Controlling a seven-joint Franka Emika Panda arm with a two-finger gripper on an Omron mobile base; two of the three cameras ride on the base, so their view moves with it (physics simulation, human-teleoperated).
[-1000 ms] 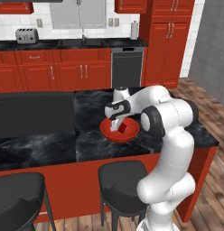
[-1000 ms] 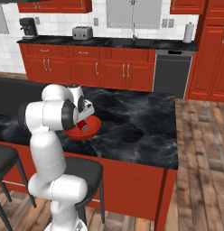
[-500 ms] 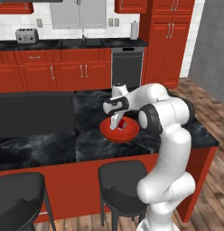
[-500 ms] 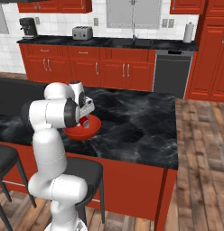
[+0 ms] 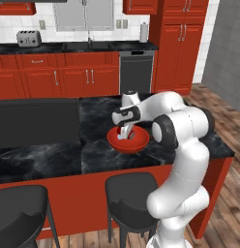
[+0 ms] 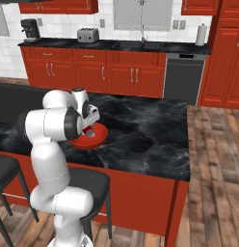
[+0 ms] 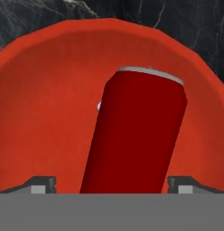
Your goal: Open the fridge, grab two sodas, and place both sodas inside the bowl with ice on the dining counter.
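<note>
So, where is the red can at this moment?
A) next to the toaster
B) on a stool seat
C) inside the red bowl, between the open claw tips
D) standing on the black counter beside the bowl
C: in the hand view the red can lies inside the red bowl, and the claw tips stand apart on each side, clear of it.
</note>
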